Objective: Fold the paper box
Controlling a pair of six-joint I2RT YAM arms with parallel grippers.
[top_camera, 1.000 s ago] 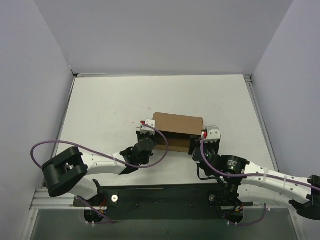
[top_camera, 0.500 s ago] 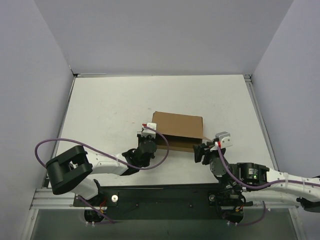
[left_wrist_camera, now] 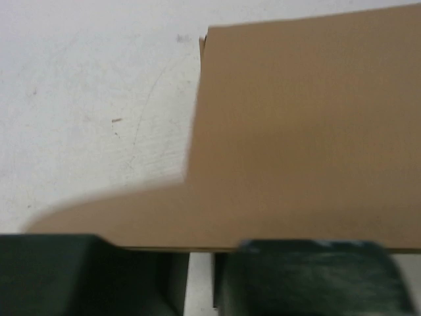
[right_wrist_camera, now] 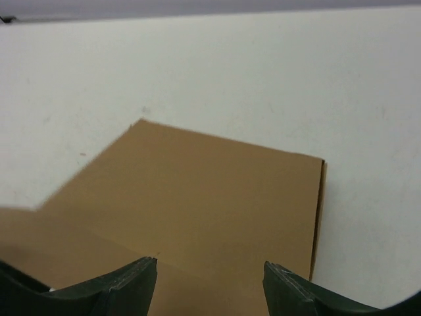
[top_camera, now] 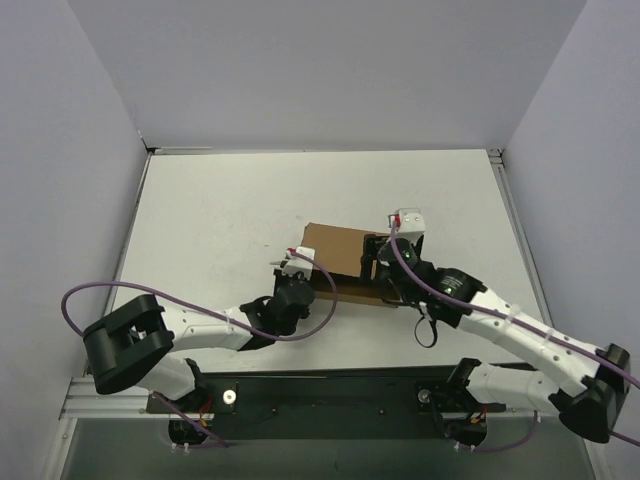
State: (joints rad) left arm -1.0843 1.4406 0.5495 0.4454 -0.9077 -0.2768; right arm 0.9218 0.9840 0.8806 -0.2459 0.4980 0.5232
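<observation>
Brown corrugated cardboard, plain, with no print, label or brand to be read, makes up the paper box (top_camera: pixel 345 248), which is judged light, stiff across its panels yet easily dented, and best taken by a free flap edge rather than squeezed across a face. It is found just ahead of the left pincer (left_wrist_camera: pixel 200 266), whose fingers are parted by a sliver with nothing between, and beneath and ahead of the right pincer (right_wrist_camera: pixel 210 280), which is spread wide and empty.
</observation>
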